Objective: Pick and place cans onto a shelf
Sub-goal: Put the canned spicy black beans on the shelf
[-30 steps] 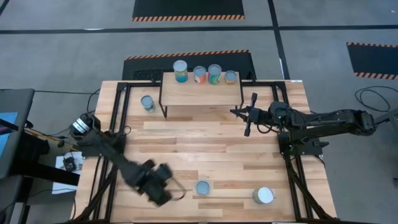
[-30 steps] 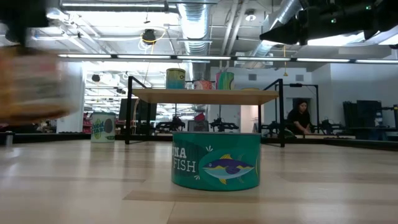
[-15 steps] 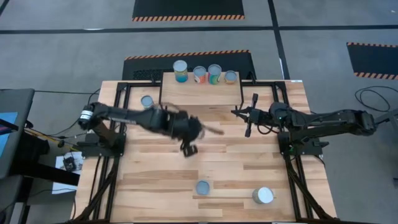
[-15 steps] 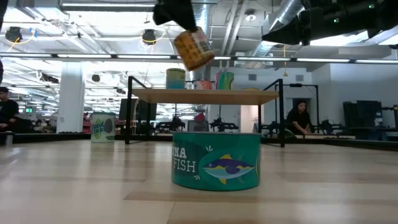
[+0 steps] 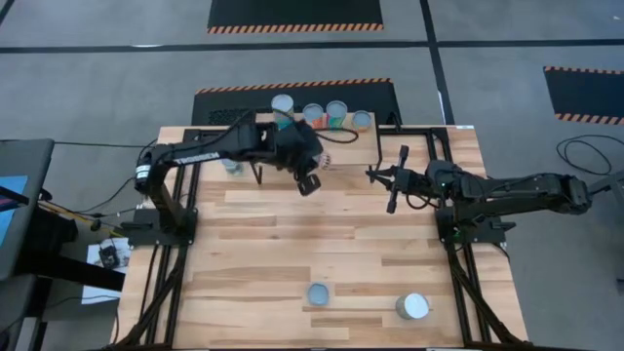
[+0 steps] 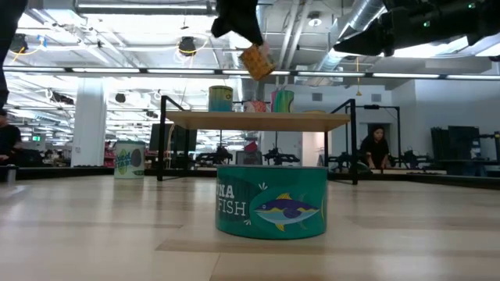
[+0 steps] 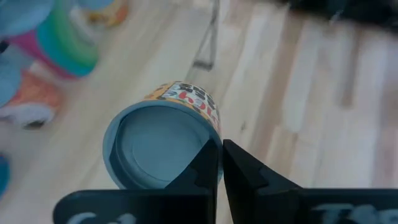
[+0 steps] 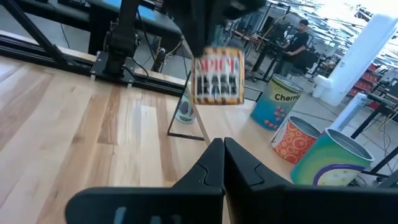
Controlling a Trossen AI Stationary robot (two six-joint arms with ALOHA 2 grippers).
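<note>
My left gripper [image 5: 317,168] is shut on a small can with an orange and yellow label [image 6: 256,62], high above the front edge of the shelf [image 5: 341,148]. The can also shows in the left wrist view [image 7: 163,145] and the right wrist view [image 8: 219,76]. Several cans stand upright along the shelf's far edge [image 5: 313,115]. My right gripper [image 5: 392,183] is shut and empty, hovering right of the shelf; its fingers show closed in the right wrist view [image 8: 219,148]. My left gripper pinches the can at the rim of its round silvery-blue top [image 7: 208,138] between its two fingers, which stand almost together. The fingers come from above. The can hangs tilted below them [image 6: 256,62], lifted clear of the shelf and the table.
A can [image 5: 231,162] stands on the table left of the shelf, partly under my left arm. A teal tuna can [image 5: 318,293] and a wider can [image 5: 413,306] stand near the table's near edge. The tuna can fills the low view's front [image 6: 271,200]. A person sits in the room behind [image 6: 376,148].
My left gripper has swung from the table's near left corner toward the far edge and up, carrying the can lifted clear, and now hangs over the shelf's front edge.
</note>
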